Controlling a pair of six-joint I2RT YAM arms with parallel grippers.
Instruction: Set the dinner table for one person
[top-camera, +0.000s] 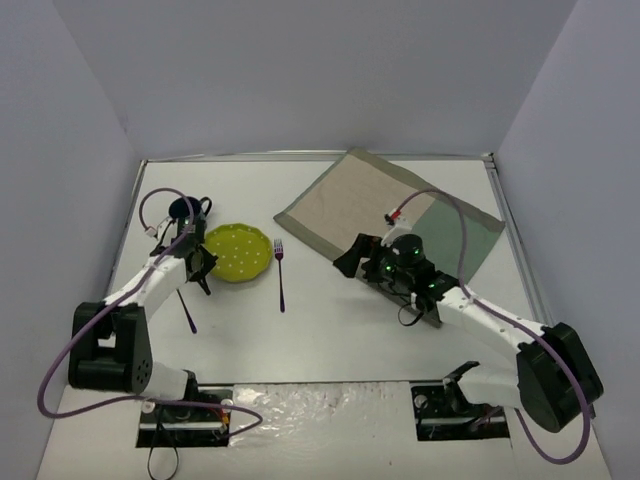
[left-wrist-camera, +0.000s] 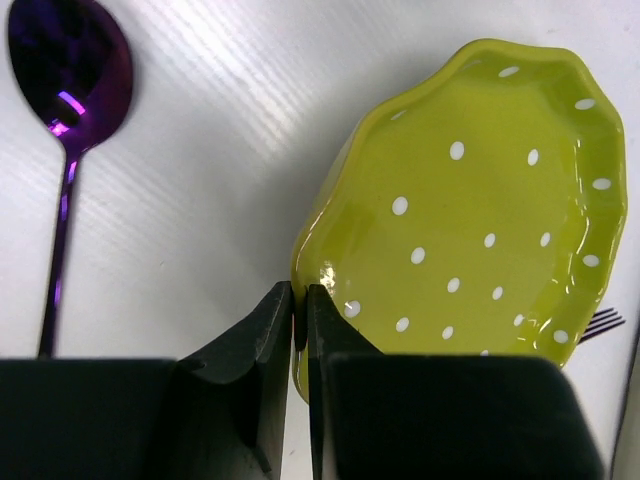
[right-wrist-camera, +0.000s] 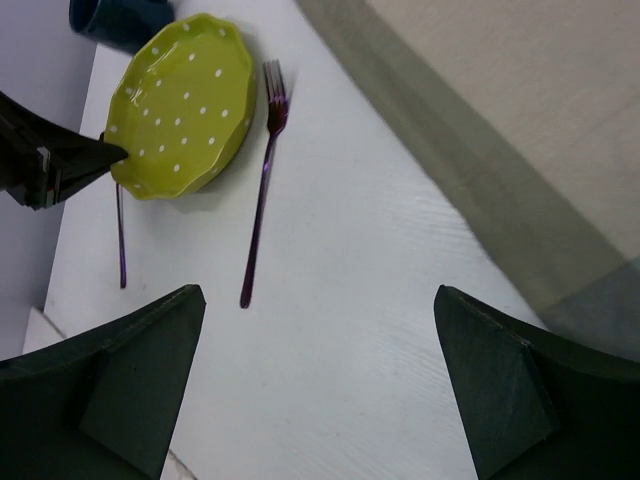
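A white desk (top-camera: 330, 340) with thin metal edging fills the view between grey walls, with two robot arms bolted at its near edge. The desk looks hard, smooth and probably slippery. It is fixed and stiff, so it is not something to grasp, and things set on it could slide or clink.

A lime-green plate (top-camera: 238, 251) with white dots and a wavy rim sits on the left half of the desk. It looks glazed, rigid and breakable, and its thin rim is the natural place to hold it.

The left pincer (top-camera: 205, 265) is at the plate's near-left edge, clenched on the rim, and its fingers (left-wrist-camera: 322, 330) pinch the lip between them. From the right wrist, the plate seems tipped up slightly on that side.

- A purple fork (top-camera: 281, 276) lies just right of the plate, tines pointing away from the arms.
- A purple spoon (left-wrist-camera: 70, 80) lies just left of the plate, and part of it sits under the left arm.
- A dark blue mug (top-camera: 183, 210) stands near the plate's far-left side.
- A beige-and-green placemat (top-camera: 380, 205) lies askew, well to the plate's right and further back.

The right pincer (top-camera: 352, 258) hovers right of the plate, past the fork and near the placemat's front edge. It is released, with its jaws spread wide over the bare desk, holding nothing.
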